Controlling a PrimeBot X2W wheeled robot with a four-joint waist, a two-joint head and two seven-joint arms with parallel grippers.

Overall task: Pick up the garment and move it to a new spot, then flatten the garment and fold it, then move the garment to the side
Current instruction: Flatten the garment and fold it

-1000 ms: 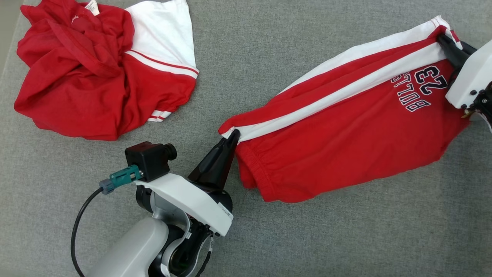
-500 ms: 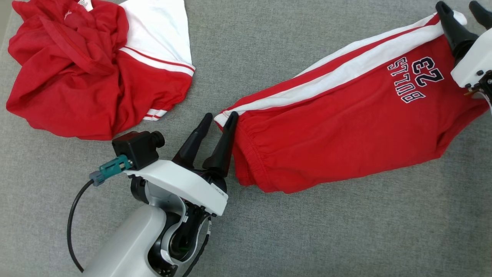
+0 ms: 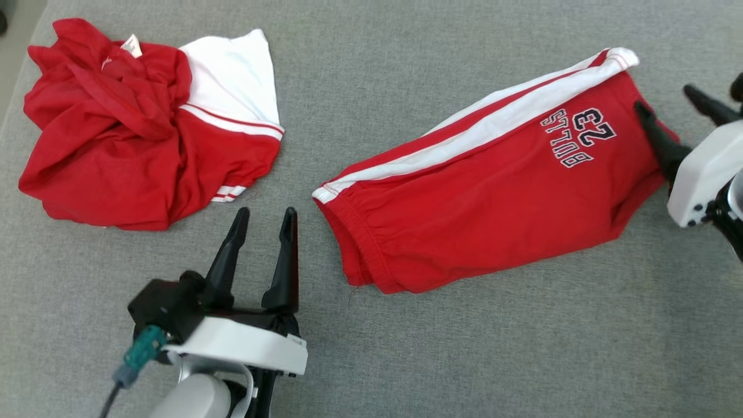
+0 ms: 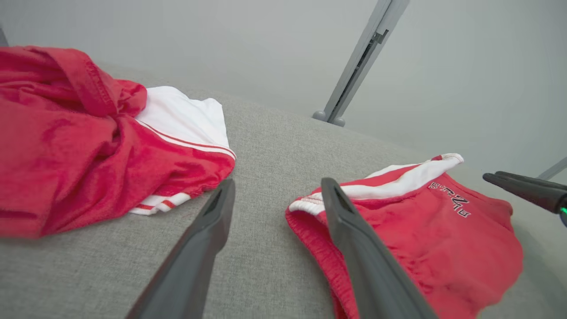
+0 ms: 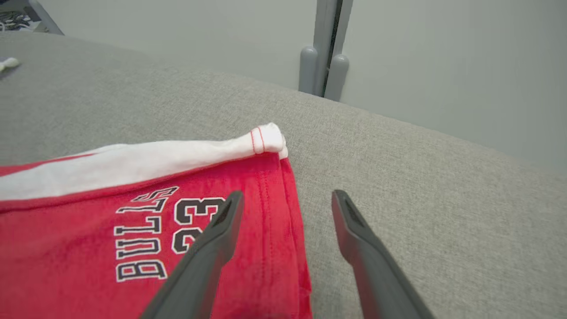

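Note:
The garment, red shorts [image 3: 482,197] with a white side stripe and "BULLS 23" print, lies folded lengthwise on the grey cloth surface, waistband end toward the left. My left gripper [image 3: 266,212] stands open just left of the waistband corner, not touching it. In the left wrist view the gripper [image 4: 278,181] points at bare cloth between the shorts [image 4: 421,230] and another garment. My right gripper [image 3: 663,97] is open at the leg-hem end; in its wrist view [image 5: 288,194] one finger hovers over the shorts [image 5: 88,230], the other over bare cloth.
A crumpled red and white shirt [image 3: 133,133] sits at the far left, also seen as the shirt [image 4: 66,146] in the left wrist view. A grey post [image 5: 325,48] stands behind the surface's far edge. The surface's left edge [image 3: 17,87] is near the shirt.
Both grippers opened and let go of the shorts' ends, then drew back from them. The shorts now lie loose on the surface. The head view shifted as well.

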